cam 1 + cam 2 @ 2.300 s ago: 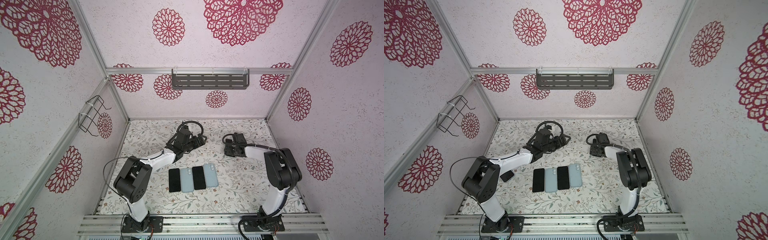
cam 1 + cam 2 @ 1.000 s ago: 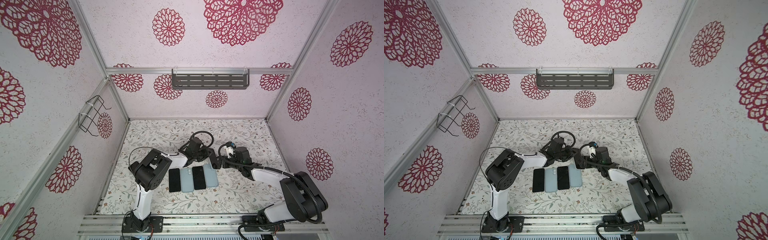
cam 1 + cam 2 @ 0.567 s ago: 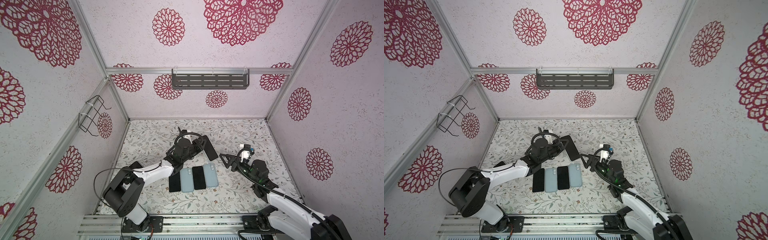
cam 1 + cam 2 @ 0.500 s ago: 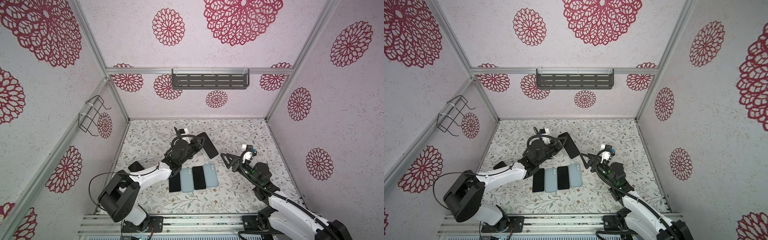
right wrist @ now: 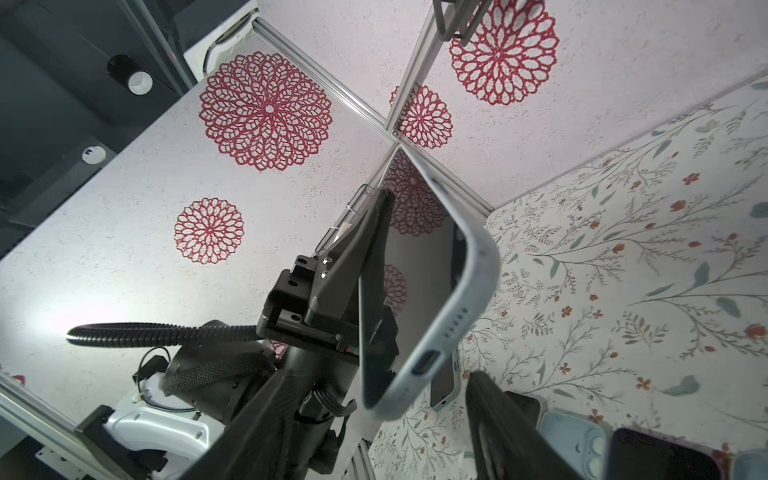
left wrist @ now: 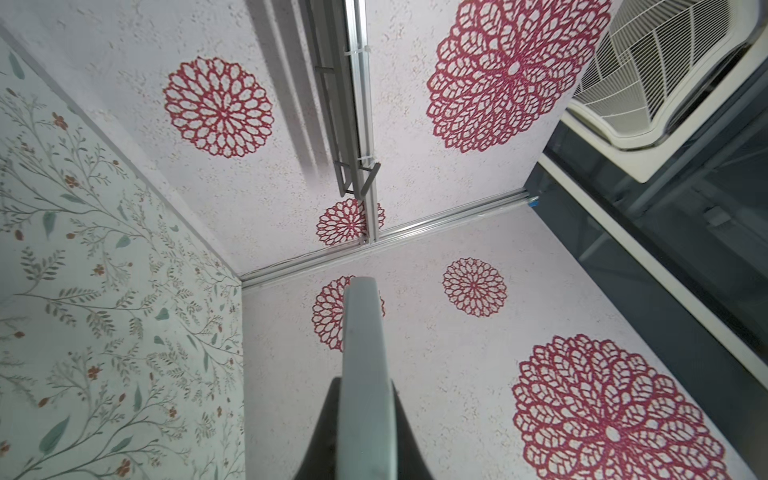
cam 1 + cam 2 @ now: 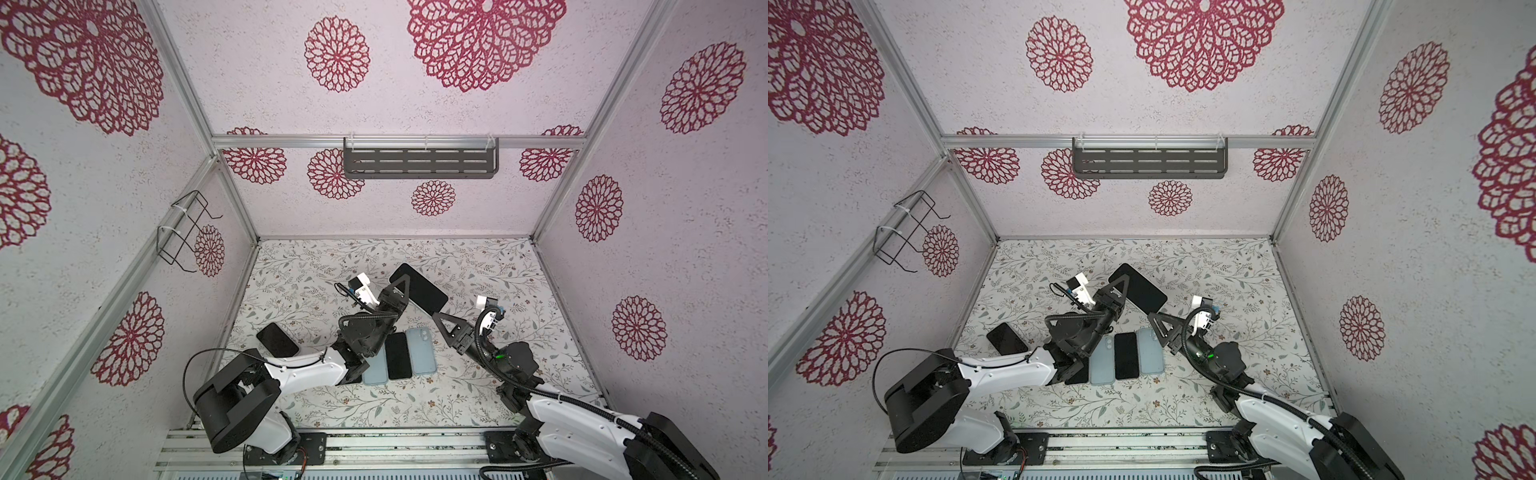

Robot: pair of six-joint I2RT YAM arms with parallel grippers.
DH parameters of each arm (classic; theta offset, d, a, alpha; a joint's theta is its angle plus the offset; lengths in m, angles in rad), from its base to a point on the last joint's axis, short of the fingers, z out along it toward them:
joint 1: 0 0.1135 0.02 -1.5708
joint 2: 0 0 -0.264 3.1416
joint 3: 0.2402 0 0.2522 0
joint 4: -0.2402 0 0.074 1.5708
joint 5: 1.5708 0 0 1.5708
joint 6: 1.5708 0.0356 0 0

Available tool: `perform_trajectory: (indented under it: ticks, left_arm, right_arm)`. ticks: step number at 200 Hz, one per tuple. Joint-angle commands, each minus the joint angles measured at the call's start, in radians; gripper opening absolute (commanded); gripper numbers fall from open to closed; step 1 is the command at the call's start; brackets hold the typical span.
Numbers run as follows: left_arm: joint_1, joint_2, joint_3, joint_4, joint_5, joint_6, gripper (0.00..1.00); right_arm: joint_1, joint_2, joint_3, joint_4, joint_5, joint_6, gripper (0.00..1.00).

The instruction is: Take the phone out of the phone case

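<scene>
The phone (image 7: 420, 287), dark screen up, is held tilted above the table in both top views (image 7: 1139, 291). It sits in a light blue phone case (image 5: 469, 286) whose rim and charging port show in the right wrist view. My left gripper (image 7: 400, 291) (image 7: 1116, 296) is shut on one long side of the cased phone; the case's grey-blue edge (image 6: 362, 353) fills the space between its fingers (image 6: 322, 432). My right gripper (image 7: 441, 322) (image 5: 380, 386) is open. Its fingers (image 5: 498, 419) stand on either side of the case's lower corner without touching it.
On the floral table (image 7: 498, 266) under the arms lies a row: a light blue case (image 7: 376, 371), a black phone (image 7: 398, 355) and another light blue case (image 7: 420, 350). A loose black phone (image 7: 277, 340) lies at the left. A shelf (image 7: 419, 163) and wire basket (image 7: 185, 232) hang on the walls.
Two seconds ago both grippers were lower beside the row. The right arm has since raised the cased phone and passed it to the left gripper, and the right gripper has come up to the phone's lower corner.
</scene>
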Motion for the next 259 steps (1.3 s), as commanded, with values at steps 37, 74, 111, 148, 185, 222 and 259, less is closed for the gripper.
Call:
perform_trajectory:
  ticks: [37,74,111,148,185,222,259]
  left_arm:
    - [-0.028,0.030,0.033,0.138,-0.034,-0.020,0.00]
    - [-0.033,0.017,0.031,0.128,-0.036,-0.011,0.00]
    - [-0.037,0.021,0.035,0.125,-0.031,-0.011,0.00]
    - [-0.041,0.035,0.044,0.128,-0.025,-0.011,0.00]
    - [-0.043,0.051,0.057,0.112,-0.020,-0.029,0.00]
    - [-0.026,0.024,0.090,-0.029,0.018,-0.088,0.00]
    - [0.005,-0.015,0.148,-0.197,0.097,-0.142,0.00]
  right_arm:
    - [0.024,-0.015,0.006,0.104,0.035,-0.007,0.44]
    - [0.023,-0.019,0.007,0.105,0.030,-0.006,0.36]
    - [0.025,-0.010,0.006,0.117,0.019,-0.002,0.27]
    - [0.025,-0.012,0.003,0.115,0.023,-0.004,0.14]
    - [0.025,-0.016,0.000,0.104,0.018,-0.016,0.00]
    - [0.025,-0.053,0.009,-0.020,-0.049,-0.153,0.00]
    - [0.050,-0.157,0.116,-0.541,0.032,-0.553,0.00]
